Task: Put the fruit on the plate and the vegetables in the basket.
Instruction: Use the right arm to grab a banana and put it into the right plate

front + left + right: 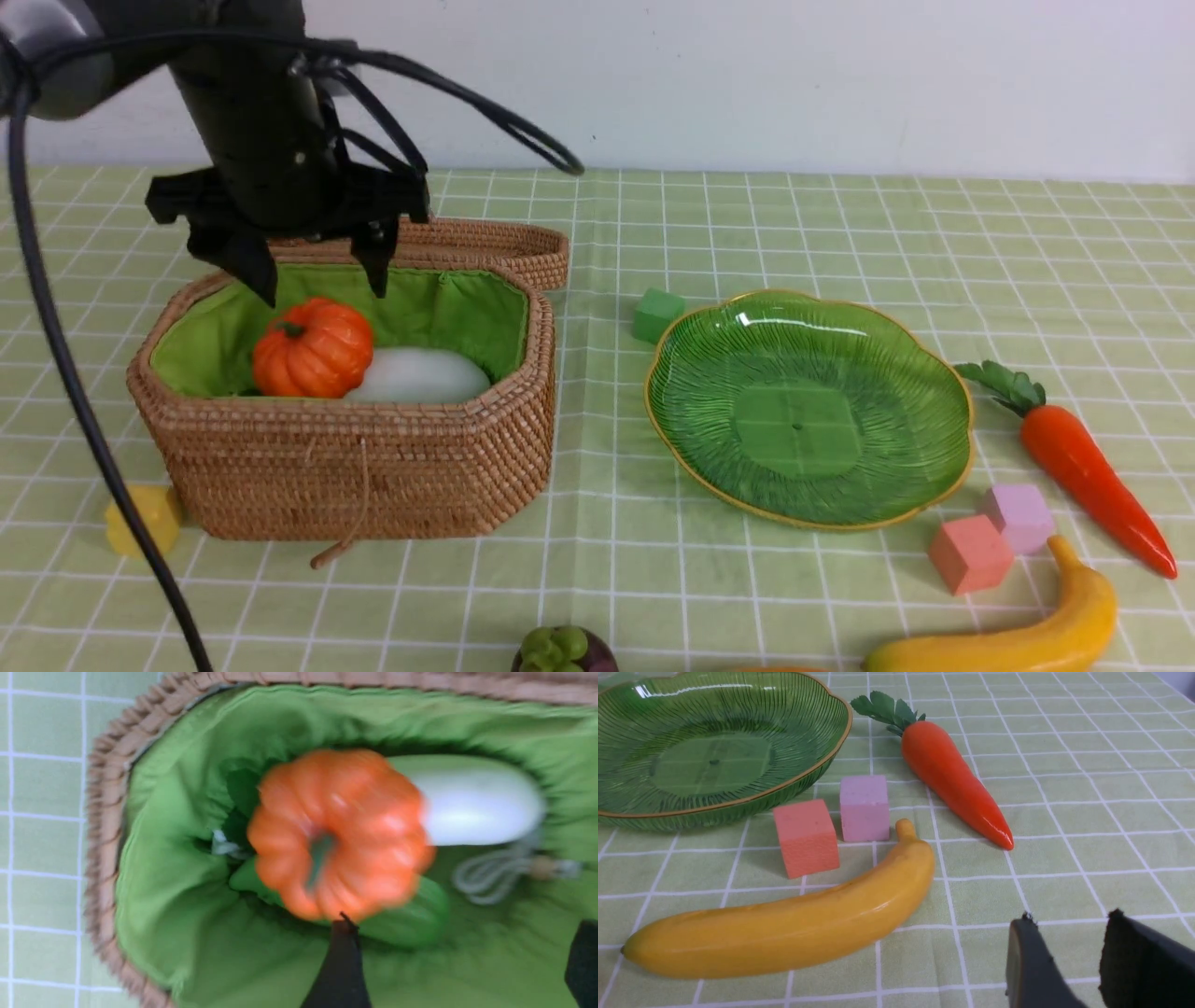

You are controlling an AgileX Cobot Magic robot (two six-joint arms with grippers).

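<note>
In the front view we see the left pincer (319,278) spread wide just above the basket (373,467), gripping nothing. Under it the pumpkin (313,347) sits stem-up against the white vegetable (420,376), which lies lengthwise along the basket. On the tabletop (747,233), right of the plate (896,355), the carrot (1083,467) points its leaves at the rim and its tip to the near right. The banana (1027,639) lies crosswise, stem toward the pink cube (1019,516). The mangosteen (563,651) sits cap-up at the near edge. In the left wrist view the blurred pumpkin overlaps the green gourd (411,914). In the right wrist view the right pincer (1078,961) hovers partly spread and holds nothing, clear of the banana.
</note>
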